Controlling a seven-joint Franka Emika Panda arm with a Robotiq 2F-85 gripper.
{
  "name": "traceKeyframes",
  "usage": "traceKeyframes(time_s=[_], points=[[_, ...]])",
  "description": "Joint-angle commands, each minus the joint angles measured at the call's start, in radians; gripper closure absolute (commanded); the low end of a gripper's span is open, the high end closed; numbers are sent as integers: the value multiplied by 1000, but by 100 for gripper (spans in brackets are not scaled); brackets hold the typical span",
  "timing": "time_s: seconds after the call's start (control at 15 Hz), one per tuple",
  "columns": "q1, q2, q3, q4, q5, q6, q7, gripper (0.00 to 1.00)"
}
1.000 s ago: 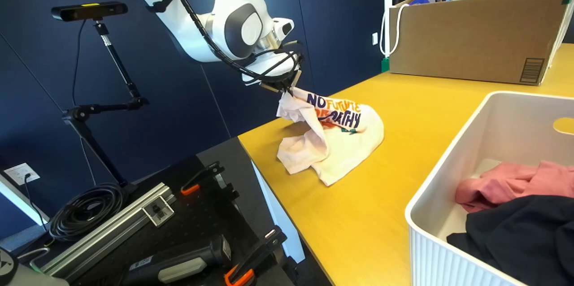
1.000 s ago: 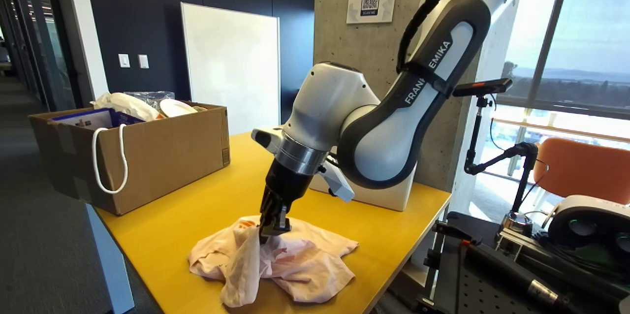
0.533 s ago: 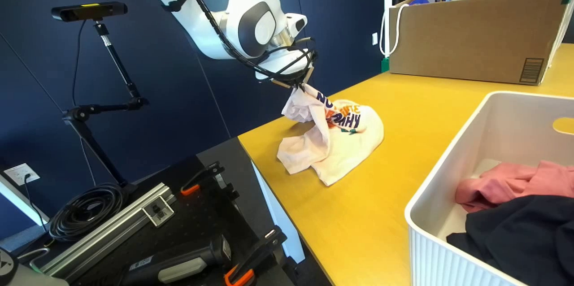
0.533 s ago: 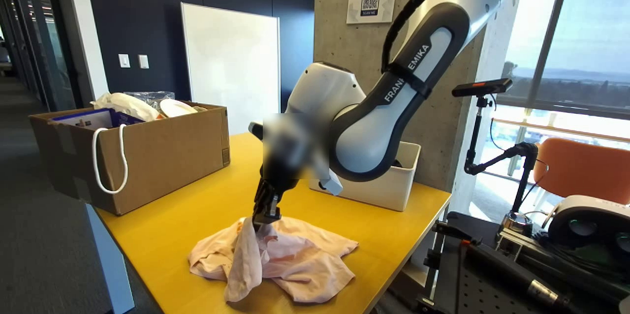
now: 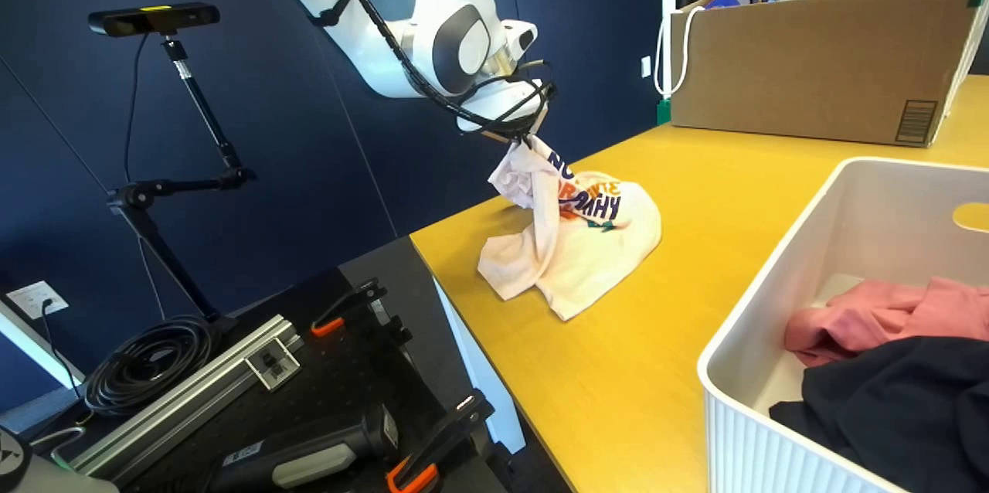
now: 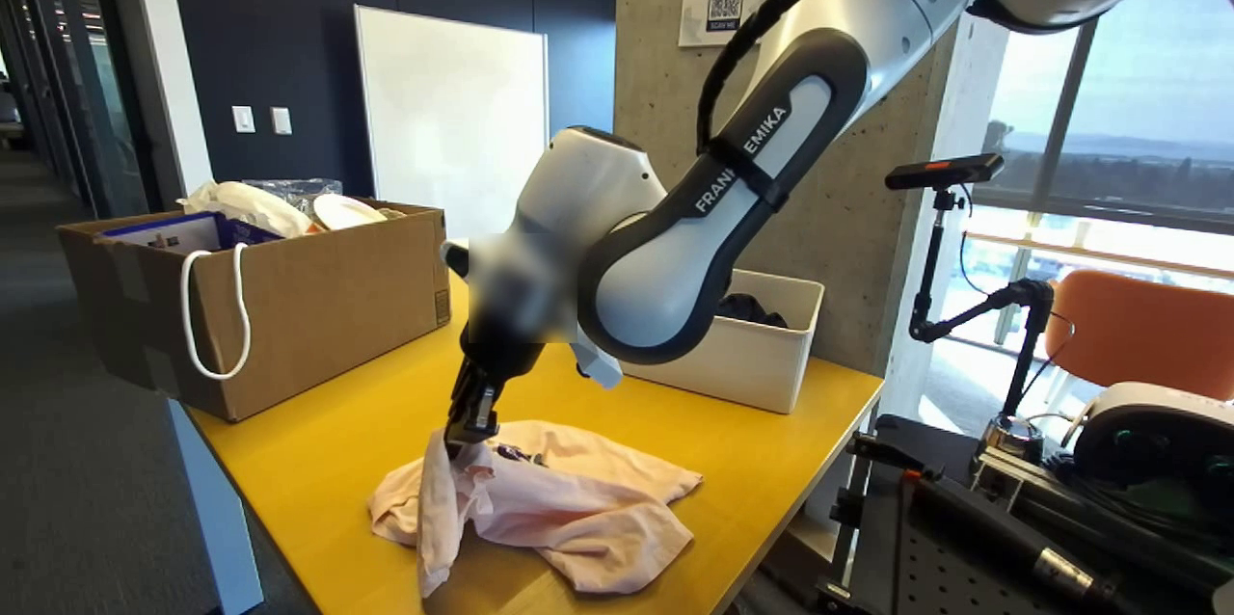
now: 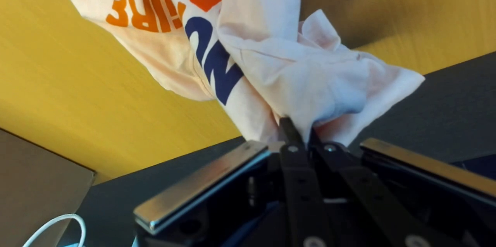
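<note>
The garment (image 6: 559,504) is matt cloth, seemingly smooth-woven.

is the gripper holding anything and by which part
The gripper holds the pale pink cloth by a bunched, raised fold near its lettering; whether that is an edge cannot be told.

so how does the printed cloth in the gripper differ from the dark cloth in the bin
The printed cloth is pale pink with coloured lettering; the dark cloth is near black, with no print showing. The printed cloth is pinched in the shut gripper, partly raised above the yellow table; the dark cloth lies ungripped in the white bin. Both are crumpled.
</note>
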Motion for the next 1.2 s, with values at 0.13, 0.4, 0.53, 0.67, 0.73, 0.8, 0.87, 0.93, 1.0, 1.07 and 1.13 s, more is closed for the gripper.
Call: traceKeyframes(time_s=[0.13,0.4,0.53,0.67,0.73,0.8,0.87,0.93,1.0,1.07,1.13], points=[[37,63,4,97,13,-42,-16,99],[40,42,-2,83,24,-54,7,56],[41,8,-11,53,37,-63,30,41],[35,-27,-12,17,61,-95,53,28],[31,-44,-11,-3,78,-122,67,19],[29,-63,-10,-25,92,-152,78,13],[40,-89,-27,-59,99,-170,103,5],[49,-108,-39,-86,105,-190,124,1],[58,-135,-54,-123,107,-212,147,0],[60,-156,-62,-154,111,-228,164,0],[76,-176,-85,-181,104,-245,196,0]])
